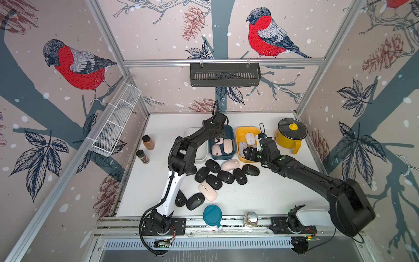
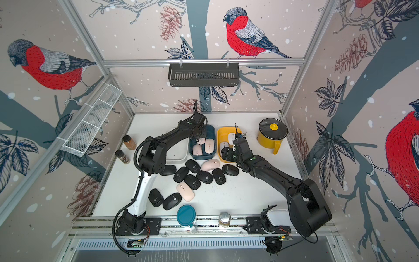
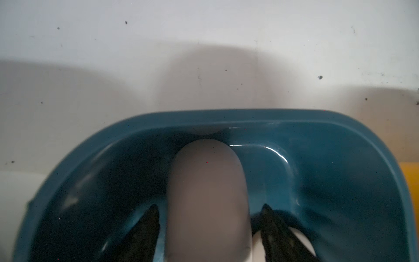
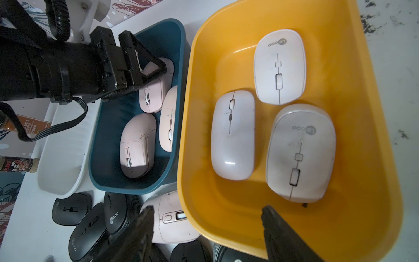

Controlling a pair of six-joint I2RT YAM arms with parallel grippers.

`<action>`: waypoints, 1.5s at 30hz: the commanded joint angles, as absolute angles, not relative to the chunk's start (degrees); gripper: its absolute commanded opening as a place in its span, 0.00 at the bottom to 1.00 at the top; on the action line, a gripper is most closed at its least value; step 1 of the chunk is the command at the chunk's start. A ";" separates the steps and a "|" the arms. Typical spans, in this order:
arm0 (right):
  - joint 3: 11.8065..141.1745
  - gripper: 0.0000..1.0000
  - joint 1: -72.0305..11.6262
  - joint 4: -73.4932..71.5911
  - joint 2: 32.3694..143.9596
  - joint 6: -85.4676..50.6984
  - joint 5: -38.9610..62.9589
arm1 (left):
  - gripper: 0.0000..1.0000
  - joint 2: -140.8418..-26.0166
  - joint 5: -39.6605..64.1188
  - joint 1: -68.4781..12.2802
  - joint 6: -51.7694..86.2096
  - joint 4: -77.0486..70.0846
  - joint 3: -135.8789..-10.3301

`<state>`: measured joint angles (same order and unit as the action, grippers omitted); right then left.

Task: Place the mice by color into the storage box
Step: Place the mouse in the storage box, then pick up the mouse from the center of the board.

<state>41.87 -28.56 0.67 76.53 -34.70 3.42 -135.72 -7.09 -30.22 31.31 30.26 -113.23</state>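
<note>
Rail (image 1: pixel 233 223) at the bottom centre of both top views carries a teal lid (image 1: pixel 212 215) and a glass jar (image 1: pixel 251 219). Above it, black mice (image 1: pixel 214 181) lie loose on the white table (image 1: pixel 272 192) in the middle of the frame, with two loose pink mice (image 1: pixel 208 191) among them.

Higher up, three boxes stand side by side: a white box (image 1: pixel 200 157) at the left, a blue box (image 1: pixel 221 157) in the middle and a yellow box (image 1: pixel 240 133) at the right.

The left gripper (image 3: pixel 210 206) hangs inside the blue box. Its fingers (image 3: pixel 149 226) are spread, leaving a gap on either side of the blurred pink mouse (image 3: pixel 207 181) between them, which they do not touch. Two other pink mice (image 4: pixel 138 145) lie on that box's floor.

The right gripper (image 4: pixel 206 211) hovers over the yellow box's edge, its fingers wide apart and empty. Three white mice (image 4: pixel 232 136) lie inside that box.

Farther up, a yellow pot (image 1: pixel 290 138) stands at the right and two spice jars (image 1: pixel 148 142) stand at the left.
</note>
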 commanded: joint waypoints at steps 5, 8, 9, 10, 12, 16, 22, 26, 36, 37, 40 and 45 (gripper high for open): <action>41.85 0.76 -28.56 -0.47 76.47 -35.65 3.69 | 0.78 -133.86 -7.70 -30.12 31.87 30.95 -114.43; 42.00 0.76 -28.56 -0.26 76.20 -35.51 3.61 | 0.78 -132.42 -7.47 -30.32 31.95 30.66 -114.72; 42.10 0.76 -28.51 -0.35 76.18 -35.51 3.58 | 0.78 -131.95 -7.32 -30.38 31.95 30.68 -114.86; 42.09 0.76 -28.55 -0.14 76.09 -35.51 3.69 | 0.78 -131.33 -7.06 -30.43 31.82 30.68 -115.07; 42.10 0.76 -28.58 -0.19 76.03 -35.53 3.68 | 0.78 -130.27 -6.86 -30.74 31.67 30.84 -115.60; 42.08 0.76 -28.71 -0.05 75.94 -35.65 3.80 | 0.77 -127.24 -6.97 -31.79 30.92 31.11 -115.88; 41.88 0.76 -29.30 0.00 75.63 -34.75 3.63 | 0.76 -119.66 -7.62 -33.72 29.13 30.07 -111.08; 41.61 0.76 -29.66 0.36 75.22 -34.54 3.25 | 0.76 -108.82 -7.61 -34.54 28.81 24.43 -98.49; 41.27 0.76 -29.95 -0.61 75.56 -34.67 2.90 | 0.76 -83.35 -9.89 -35.24 31.67 26.40 -72.20; 41.53 0.76 -29.97 -0.66 76.02 -34.66 3.12 | 0.76 -81.21 -9.79 -35.33 32.28 27.48 -70.25; 42.39 0.76 -29.93 -0.93 77.34 -34.72 3.51 | 0.76 -75.79 -10.87 -35.92 35.89 31.77 -66.11; 43.23 0.76 -30.21 -1.40 79.02 -34.96 4.03 | 0.75 -68.13 -9.63 -38.48 43.01 37.30 -59.24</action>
<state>42.59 -30.00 -0.10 78.50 -34.50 3.49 -70.52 -9.52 -37.28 37.43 32.23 -61.47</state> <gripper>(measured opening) 0.762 0.756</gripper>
